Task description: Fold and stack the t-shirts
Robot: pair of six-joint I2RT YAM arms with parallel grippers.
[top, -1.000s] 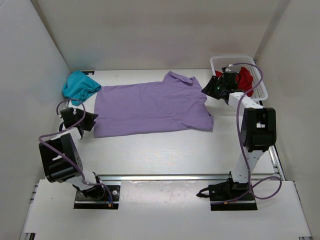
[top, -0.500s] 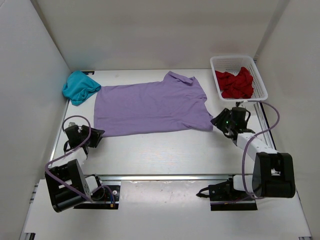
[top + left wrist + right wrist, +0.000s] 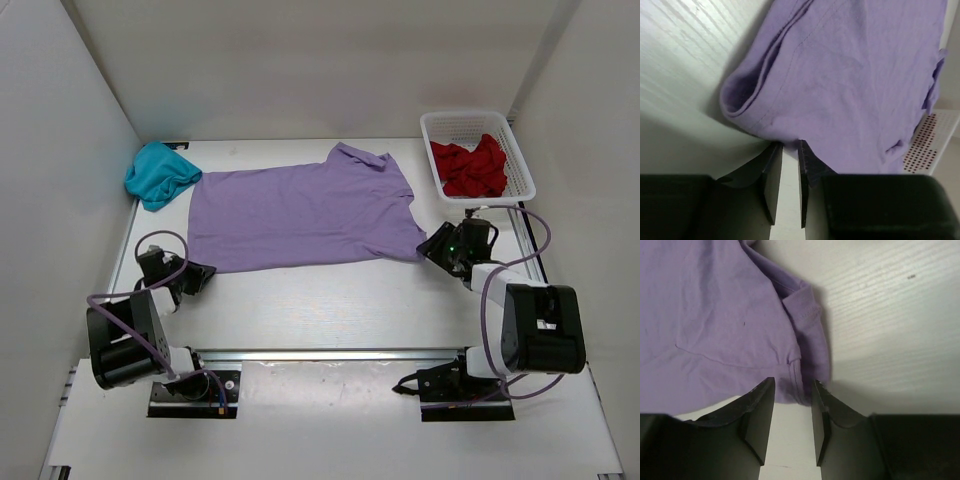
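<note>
Lavender t-shirt [image 3: 300,215] spread flat, a gripper at each near corner.
Your left gripper [image 3: 790,146], jaws barely parted, meets its hem just ahead; your right gripper [image 3: 792,390] stands unclenched, the shirt's corner between its fingertips.

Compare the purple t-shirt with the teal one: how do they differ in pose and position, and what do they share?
The purple t-shirt lies spread flat in the middle; the teal t-shirt is bunched in a heap at the far left corner. The purple one covers much more table than the teal one. The left gripper and right gripper sit at the purple shirt's near corners, neither near the teal. Both are plain cloth on the table.
</note>
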